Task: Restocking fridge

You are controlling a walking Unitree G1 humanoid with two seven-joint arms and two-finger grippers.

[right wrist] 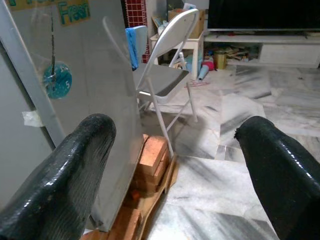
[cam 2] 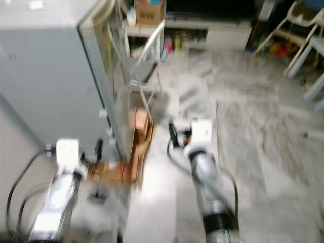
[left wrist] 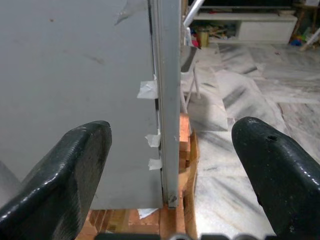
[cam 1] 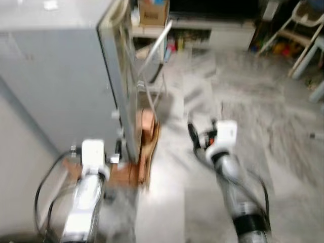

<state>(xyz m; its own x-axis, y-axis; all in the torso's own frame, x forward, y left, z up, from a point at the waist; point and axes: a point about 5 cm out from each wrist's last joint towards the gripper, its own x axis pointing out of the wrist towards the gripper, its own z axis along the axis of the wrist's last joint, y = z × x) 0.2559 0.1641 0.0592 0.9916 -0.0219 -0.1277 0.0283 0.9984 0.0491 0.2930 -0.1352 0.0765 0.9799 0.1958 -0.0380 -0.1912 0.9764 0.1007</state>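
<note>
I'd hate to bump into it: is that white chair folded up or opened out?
Opened out. The chair stands on the floor beside the fridge, its grey seat lying flat and its backrest raised.

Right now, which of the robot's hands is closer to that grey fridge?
The left. The left gripper is right at the lower corner of the fridge, open toward its edge. The right gripper, also open, is out over the marble floor, off to the fridge's right.

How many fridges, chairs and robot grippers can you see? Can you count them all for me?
Fridge: 1
Chairs: 2, the folding chair and a high chair
Grippers: 2, the left gripper and the right gripper, both open and empty
Total: 5
</note>
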